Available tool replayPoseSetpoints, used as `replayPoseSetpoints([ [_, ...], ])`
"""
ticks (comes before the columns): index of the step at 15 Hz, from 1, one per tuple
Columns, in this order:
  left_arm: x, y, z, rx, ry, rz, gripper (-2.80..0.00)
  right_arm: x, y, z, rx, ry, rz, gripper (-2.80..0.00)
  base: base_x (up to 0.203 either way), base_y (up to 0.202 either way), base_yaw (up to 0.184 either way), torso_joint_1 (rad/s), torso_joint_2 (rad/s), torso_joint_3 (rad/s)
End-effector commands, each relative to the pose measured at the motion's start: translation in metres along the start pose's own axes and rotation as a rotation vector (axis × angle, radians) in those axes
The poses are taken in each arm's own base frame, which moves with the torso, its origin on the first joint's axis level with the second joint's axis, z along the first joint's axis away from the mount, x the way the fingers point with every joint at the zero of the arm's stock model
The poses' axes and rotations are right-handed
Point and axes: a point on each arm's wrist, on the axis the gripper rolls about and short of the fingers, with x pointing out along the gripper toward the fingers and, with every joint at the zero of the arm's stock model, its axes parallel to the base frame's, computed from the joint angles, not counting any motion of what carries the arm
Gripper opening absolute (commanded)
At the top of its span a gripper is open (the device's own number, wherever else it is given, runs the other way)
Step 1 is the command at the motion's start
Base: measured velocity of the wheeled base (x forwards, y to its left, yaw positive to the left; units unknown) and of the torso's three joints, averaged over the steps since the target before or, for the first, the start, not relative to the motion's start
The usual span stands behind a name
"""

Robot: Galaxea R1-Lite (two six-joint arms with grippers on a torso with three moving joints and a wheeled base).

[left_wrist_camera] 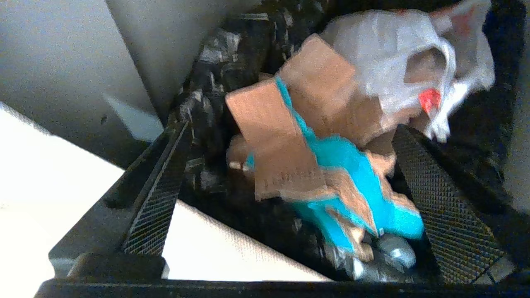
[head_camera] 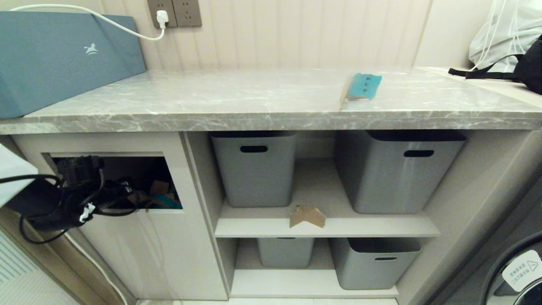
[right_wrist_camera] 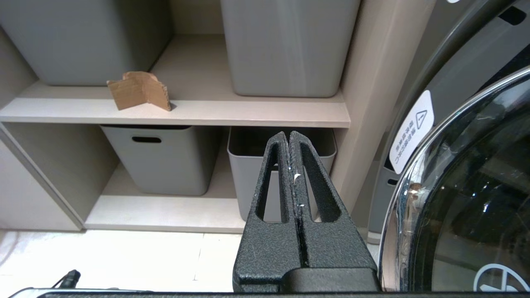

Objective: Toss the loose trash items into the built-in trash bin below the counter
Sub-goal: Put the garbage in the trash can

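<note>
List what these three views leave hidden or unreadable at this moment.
- Left gripper: in the head view it sits inside the built-in trash bin, masked by its own cables.
- Bin depth: in the left wrist view cardboard scraps cover whatever lies beneath.
- Warning label: right wrist view, print too small.
- Right gripper: outside the head view.

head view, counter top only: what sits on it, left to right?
On the counter, left to right: large teal box with a white horse logo → teal-faced cardboard scrap → black strap and bag at the far right edge.
</note>
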Motion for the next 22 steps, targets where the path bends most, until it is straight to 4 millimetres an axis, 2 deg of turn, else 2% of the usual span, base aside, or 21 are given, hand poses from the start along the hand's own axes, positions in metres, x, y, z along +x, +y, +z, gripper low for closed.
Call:
replayPoseSetpoints([
  [1,-0.014,0.0,0.006,-0.005,-0.018,-0.002,0.0,0.0,0.0,0.0,0.0,0.0,0.0,-2.8,0.0,0.0,0.0,0.0,0.0,0.0],
  [4,-0.026,0.003,-0.006,-0.003,0.034,0.011,0.0,0.0,0.0,0.0,0.0,0.0,0.0,-2.8,0.0,0.0,0.0,0.0,0.0,0.0],
  [11,-0.054,0.004,-0.008,-0.037,0.049,0.017,0.0,0.0,0.0,0.0,0.0,0.0,0.0,-2.8,0.0,0.0,0.0,0.0,0.0,0.0],
  [15,-0.09,0.009,-0.02,-0.064,0.097,0.026,0.0,0.0,0.0,0.0,0.0,0.0,0.0,-2.8,0.0,0.0,0.0,0.0,0.0,0.0],
  [19,-0.127,0.011,-0.023,-0.064,0.1,0.022,0.0,0.0,0.0,0.0,0.0,0.0,0.0,-2.8,0.0,0.0,0.0,0.0,0.0,0.0],
  [22,-0.162,0.01,-0.017,-0.047,0.05,0.005,0.0,0.0,0.0,0.0,0.0,0.0,0.0,-2.8,0.0,0.0,0.0,0.0,0.0,0.0],
])
